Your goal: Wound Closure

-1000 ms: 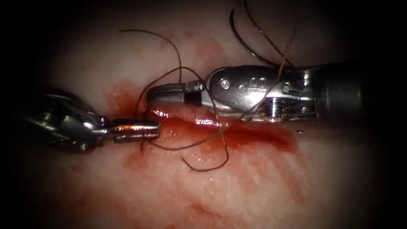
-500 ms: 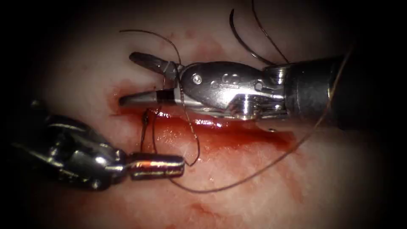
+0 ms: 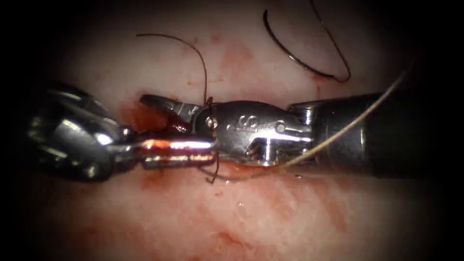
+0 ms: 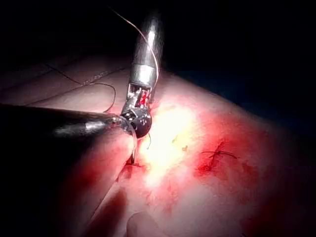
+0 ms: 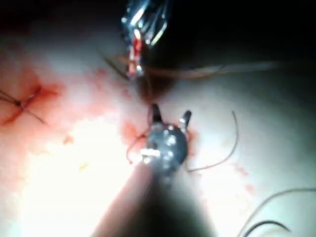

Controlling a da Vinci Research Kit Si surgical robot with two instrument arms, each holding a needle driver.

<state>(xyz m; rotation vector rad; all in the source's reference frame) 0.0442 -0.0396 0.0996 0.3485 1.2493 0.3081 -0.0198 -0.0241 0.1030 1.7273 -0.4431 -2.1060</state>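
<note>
My left tool (image 3: 193,149) comes in from the left with its jaws shut on the thread (image 3: 338,130), which runs from its tip across the right tool's shaft. My right tool (image 3: 157,116) stands just behind it with jaws open over the red, wet cut (image 3: 145,118), holding nothing. A short thread tail (image 3: 200,58) rises from the right tool's jaw hinge and curls left. The curved needle (image 3: 295,58) lies free on the tissue (image 3: 270,217) at the upper right, not in the tissue. In the right wrist view the right tool (image 5: 170,116) shows two spread jaws.
A finished stitch (image 4: 217,155) sits farther along the tissue, and the right wrist view shows that stitch (image 5: 22,103) too. Red fluid stains the tissue (image 3: 333,208) below the tools. My left tool's jaws cross close over the right tool's jaws.
The right tool opened its jaws, let the thread go and moved left and down to the cut. The left tool swung down, then back up against it. The loose thread loops have drawn in.
</note>
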